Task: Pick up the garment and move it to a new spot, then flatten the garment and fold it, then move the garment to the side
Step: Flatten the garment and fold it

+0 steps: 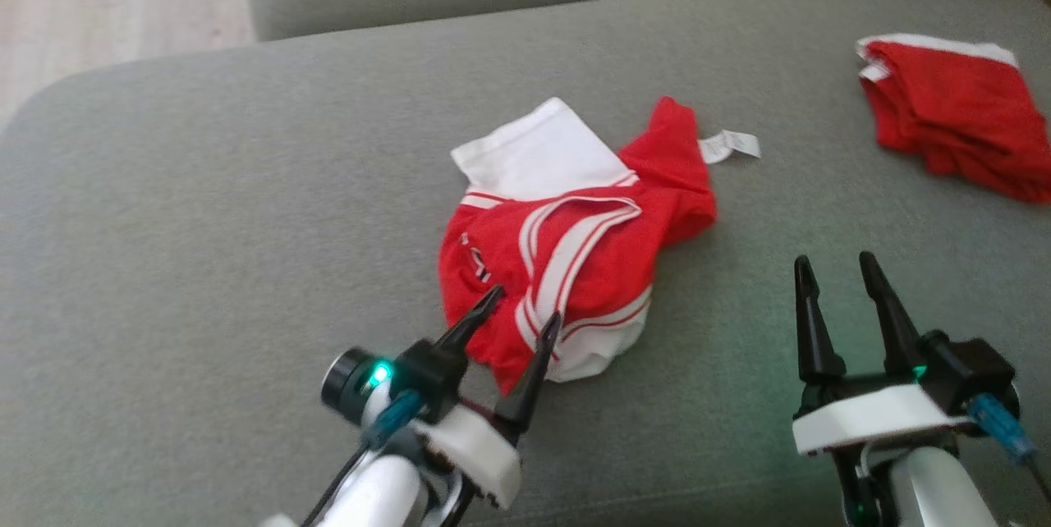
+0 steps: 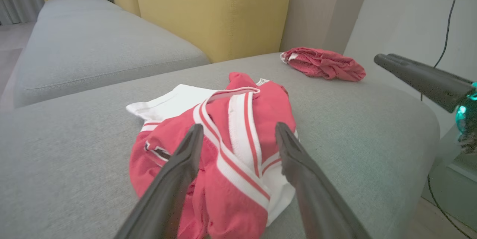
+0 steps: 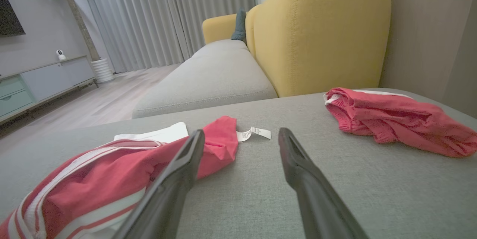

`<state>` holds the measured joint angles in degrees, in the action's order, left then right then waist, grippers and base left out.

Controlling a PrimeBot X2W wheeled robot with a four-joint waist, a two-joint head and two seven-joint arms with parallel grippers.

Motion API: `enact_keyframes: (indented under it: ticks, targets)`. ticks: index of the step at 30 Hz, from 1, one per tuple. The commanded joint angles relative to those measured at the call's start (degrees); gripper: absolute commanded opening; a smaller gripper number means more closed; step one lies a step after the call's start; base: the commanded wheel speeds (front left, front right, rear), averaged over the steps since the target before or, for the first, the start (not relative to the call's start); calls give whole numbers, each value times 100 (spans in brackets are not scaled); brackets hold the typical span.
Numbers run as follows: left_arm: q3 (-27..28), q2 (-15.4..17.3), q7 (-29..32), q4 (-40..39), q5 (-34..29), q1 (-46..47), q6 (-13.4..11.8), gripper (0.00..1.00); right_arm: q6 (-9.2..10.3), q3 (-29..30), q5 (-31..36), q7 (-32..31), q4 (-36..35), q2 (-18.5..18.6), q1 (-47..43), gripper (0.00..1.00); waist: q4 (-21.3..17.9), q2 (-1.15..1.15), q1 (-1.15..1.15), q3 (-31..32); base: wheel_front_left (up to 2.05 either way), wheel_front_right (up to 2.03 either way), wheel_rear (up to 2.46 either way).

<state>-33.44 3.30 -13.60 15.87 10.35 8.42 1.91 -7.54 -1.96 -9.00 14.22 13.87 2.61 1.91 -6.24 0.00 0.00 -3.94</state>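
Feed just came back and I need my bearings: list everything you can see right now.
red-and-white garment: 1, red with white bands, crumpled mid-seat
care label: 1, white, beside the garment's far edge
red bundle: 1, red with white trim, seat's far right
seat cushions: 2, grey, one under the clothes, one beyond
backrest: 1, yellow, behind the seats
small cushion: 1, teal, against the backrest
potted plant: 1, green, far corner
left pincer: 1, dark, open, at the garment's near edge
right pincer: 1, dark, open, over bare seat

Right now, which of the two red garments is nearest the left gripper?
The crumpled red-and-white striped garment in the middle; the open left gripper hovers at its near edge. The folded red bundle lies far right.
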Motion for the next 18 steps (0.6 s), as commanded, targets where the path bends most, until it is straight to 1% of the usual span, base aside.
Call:
enact_keyframes:
  ticks: [1,6,11,18]
  targets:
    - [38,-39,38,-50,41,383,-77,100,5,-128,-20,78,-160,27,290,100,-196,0,0,-130,0,0,0]
    - [-244,-41,78,379,170,895,-299,100,5,-80,-42,78,-160,27,350,100,-440,0,0,-266,0,0,0]
    - [-381,-41,76,961,157,1358,-631,100,5,-124,-100,78,-148,27,413,100,-640,0,0,-364,0,0,0]
    - [-527,-42,13,1483,311,1692,-930,100,5,-36,-127,78,-160,27,436,100,-721,0,0,-419,0,0,0]
